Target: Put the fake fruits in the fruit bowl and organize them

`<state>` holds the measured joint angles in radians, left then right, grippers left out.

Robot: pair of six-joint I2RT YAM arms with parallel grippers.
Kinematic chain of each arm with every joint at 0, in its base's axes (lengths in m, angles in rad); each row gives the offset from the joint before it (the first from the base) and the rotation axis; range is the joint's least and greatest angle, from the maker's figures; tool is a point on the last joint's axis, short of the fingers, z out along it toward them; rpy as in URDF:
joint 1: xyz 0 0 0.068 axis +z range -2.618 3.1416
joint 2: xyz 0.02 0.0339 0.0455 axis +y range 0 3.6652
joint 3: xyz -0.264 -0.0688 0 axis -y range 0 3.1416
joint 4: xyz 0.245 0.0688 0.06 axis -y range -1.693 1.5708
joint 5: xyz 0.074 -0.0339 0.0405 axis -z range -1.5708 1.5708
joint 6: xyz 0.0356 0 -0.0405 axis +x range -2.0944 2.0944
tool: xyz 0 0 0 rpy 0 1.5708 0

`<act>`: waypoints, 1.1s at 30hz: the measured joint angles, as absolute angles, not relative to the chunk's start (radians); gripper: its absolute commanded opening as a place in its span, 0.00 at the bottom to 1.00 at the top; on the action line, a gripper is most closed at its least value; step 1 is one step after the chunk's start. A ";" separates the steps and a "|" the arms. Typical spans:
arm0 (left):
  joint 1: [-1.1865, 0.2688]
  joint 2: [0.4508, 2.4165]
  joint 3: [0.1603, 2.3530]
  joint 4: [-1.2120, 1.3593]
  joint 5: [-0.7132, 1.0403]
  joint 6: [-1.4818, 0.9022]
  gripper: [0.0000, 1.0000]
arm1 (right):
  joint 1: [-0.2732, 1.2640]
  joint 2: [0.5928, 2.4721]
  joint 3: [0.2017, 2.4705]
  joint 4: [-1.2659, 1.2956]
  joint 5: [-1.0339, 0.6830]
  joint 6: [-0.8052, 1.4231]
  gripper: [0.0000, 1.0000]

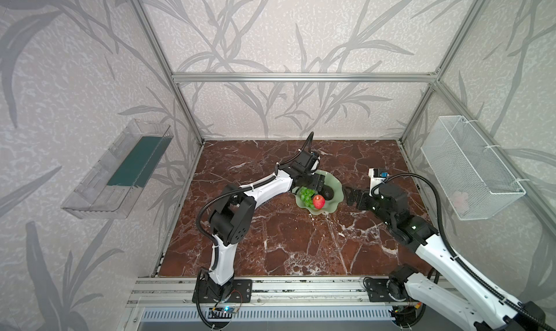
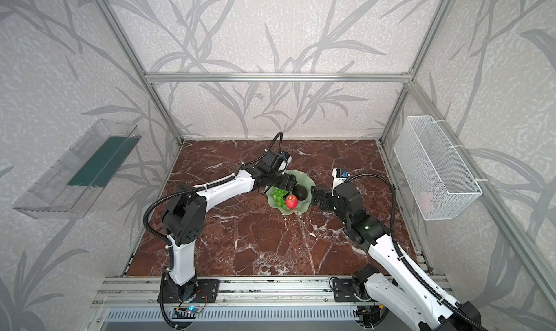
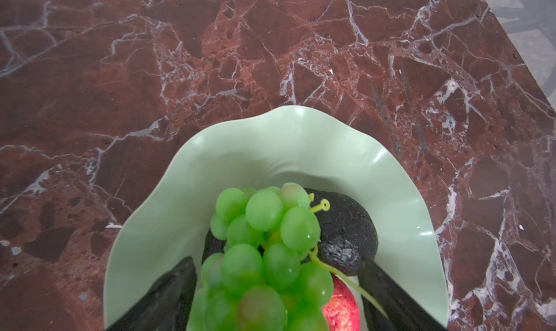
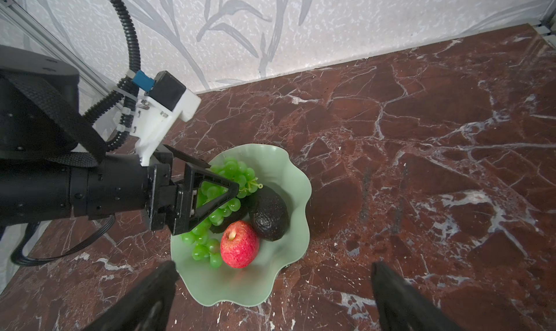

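**Left wrist view: grapes lie in the bowl between your spread left fingers**

Left wrist view shows you the grapes (image 3: 261,254) lying inside the bowl (image 3: 288,119), between the two fingers of your left gripper (image 3: 276,259). Its jaws stand wide apart and clamp nothing. One finger is just beside the bunch, and the other is clear of it, next to an avocado (image 3: 352,233). Your right gripper (image 4: 273,266) hangs just outside the bowl's rim, on the side away from the left arm, with its jaws fully spread and empty.

The bowl stands on a red-brown marble table (image 1: 270,239) veined in white. Pale walls (image 1: 270,29) with grey leaf patterns close it in. A clear tray (image 1: 117,170) hangs well off to the bowl's left-arm side, and a white wire basket (image 1: 469,167) well off to its right-arm side.

The grapes are bright green, glossy and slightly see-through, on a thin yellow-green stem. They lie partly over a second avocado (image 3: 212,245), of which you see only a dark sliver. A red apple (image 4: 239,244) with a yellowish dimple touches both the bunch and the blackish, pebbly avocado. The bowl is pale green and glossy, with a wavy rim.
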<state>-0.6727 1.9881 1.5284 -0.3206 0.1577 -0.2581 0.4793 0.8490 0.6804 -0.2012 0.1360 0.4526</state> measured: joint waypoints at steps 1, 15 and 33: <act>-0.671 1.989 1.530 -0.321 0.166 -0.259 0.90 | 0.478 0.849 0.680 -0.201 0.135 0.453 1.00; -0.666 1.858 1.400 -0.196 0.099 -0.270 0.99 | 0.469 0.859 0.680 -0.203 0.129 0.436 0.99; -0.521 0.931 0.495 0.332 -0.459 -0.107 0.99 | 0.390 0.994 0.646 -0.100 0.322 0.296 0.99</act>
<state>-0.5205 0.9306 0.4946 0.3321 -0.4595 -0.1074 0.3901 0.9939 0.6460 -0.1001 0.3222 0.2958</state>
